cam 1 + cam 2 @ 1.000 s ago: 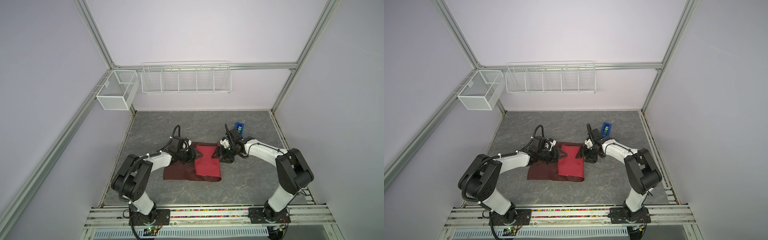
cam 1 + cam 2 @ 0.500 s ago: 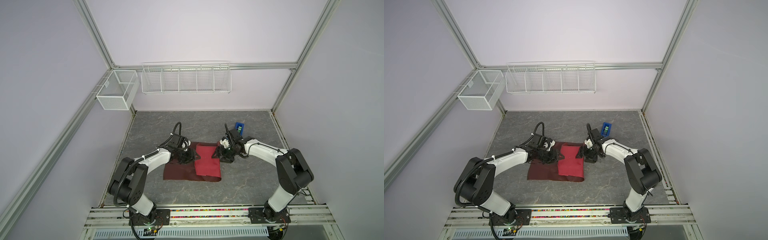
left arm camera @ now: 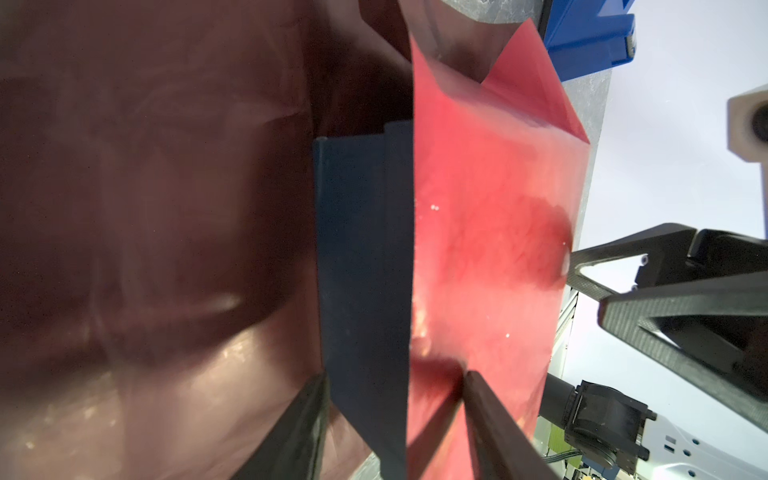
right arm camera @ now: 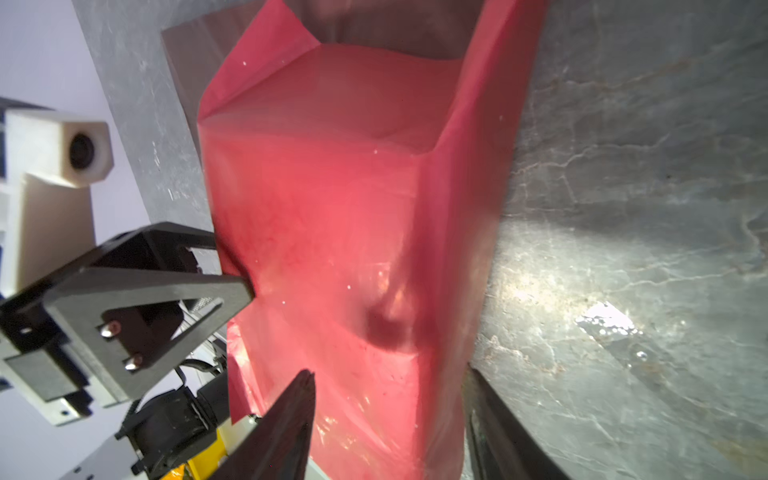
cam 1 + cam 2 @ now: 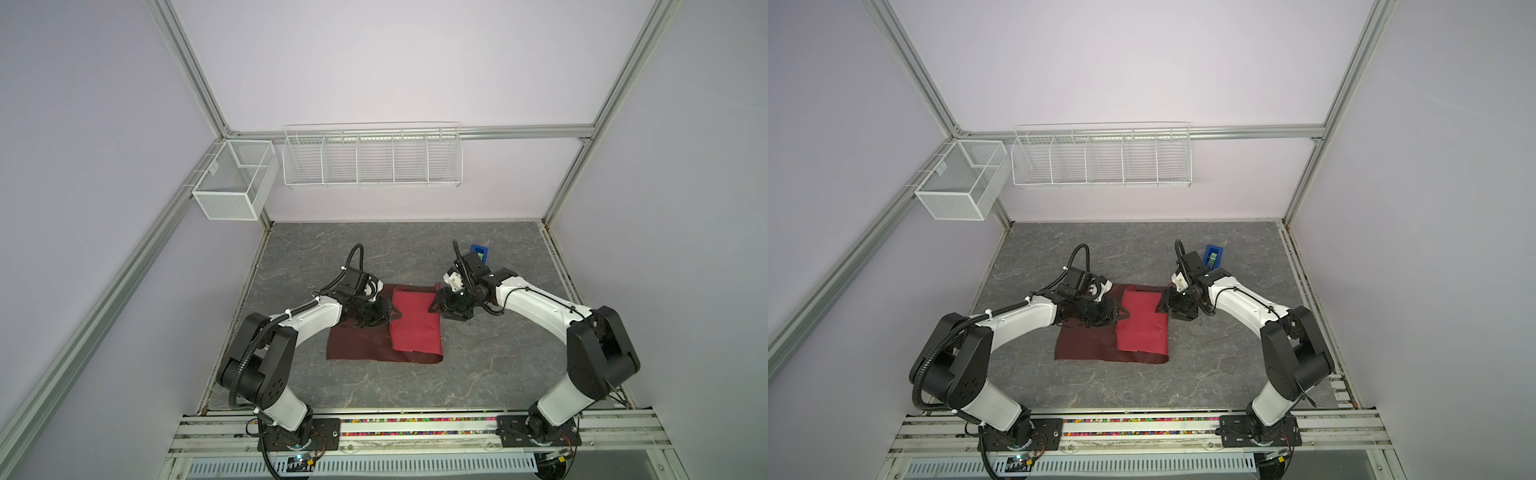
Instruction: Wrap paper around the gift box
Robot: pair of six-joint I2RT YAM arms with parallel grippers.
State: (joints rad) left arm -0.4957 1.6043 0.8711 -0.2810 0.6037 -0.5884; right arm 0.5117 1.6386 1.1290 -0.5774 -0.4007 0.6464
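Two arms reach in low with bent elbows. My left gripper (image 5: 394, 314) sits at 9 o'clock of the gift box (image 3: 361, 257), my right gripper (image 5: 433, 306) at 3 o'clock. Both have their jaws half apart around it, and I cannot tell if they squeeze. The paper (image 5: 415, 332) lies folded over the box.

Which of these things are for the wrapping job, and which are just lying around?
For the job:
gift box
paper

Lying about:
blue tape dispenser
wire rack
mesh basket
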